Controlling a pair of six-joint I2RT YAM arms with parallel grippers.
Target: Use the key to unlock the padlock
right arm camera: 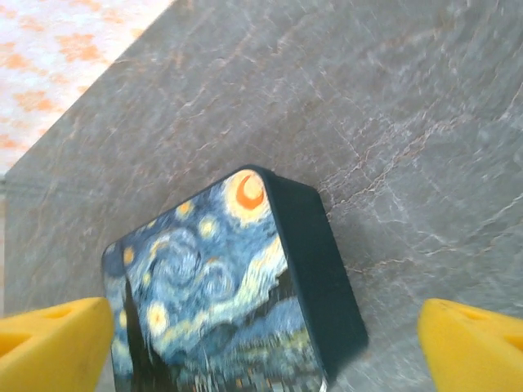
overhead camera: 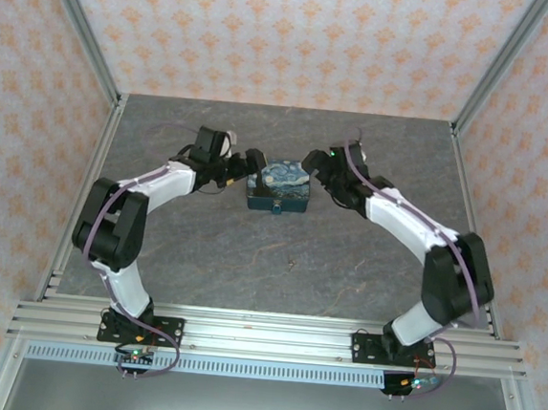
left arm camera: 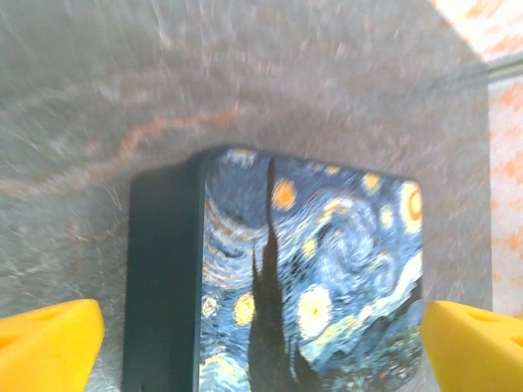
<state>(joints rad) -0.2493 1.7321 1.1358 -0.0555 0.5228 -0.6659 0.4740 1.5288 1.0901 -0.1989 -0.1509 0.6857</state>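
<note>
A dark box with a blue starry-night lid [overhead camera: 278, 186] sits mid-table. A small pale fitting [overhead camera: 276, 211] hangs on its front face; it is too small to tell whether this is the padlock. The key is on the table in front of the box. My left gripper [overhead camera: 244, 169] hovers at the box's left end, open. In the left wrist view its yellow fingers [left arm camera: 49, 343] straddle the lid [left arm camera: 327, 245] without touching. My right gripper [overhead camera: 318, 168] is at the box's right end, open. Its yellow fingers [right arm camera: 474, 343] stand wide on either side of the box [right arm camera: 204, 286].
The grey stone tabletop [overhead camera: 250, 260] is fenced by wallpapered walls [overhead camera: 34, 98] on three sides and aluminium posts [overhead camera: 83, 30]. A metal rail [overhead camera: 262, 338] carrying both arm bases runs along the near edge.
</note>
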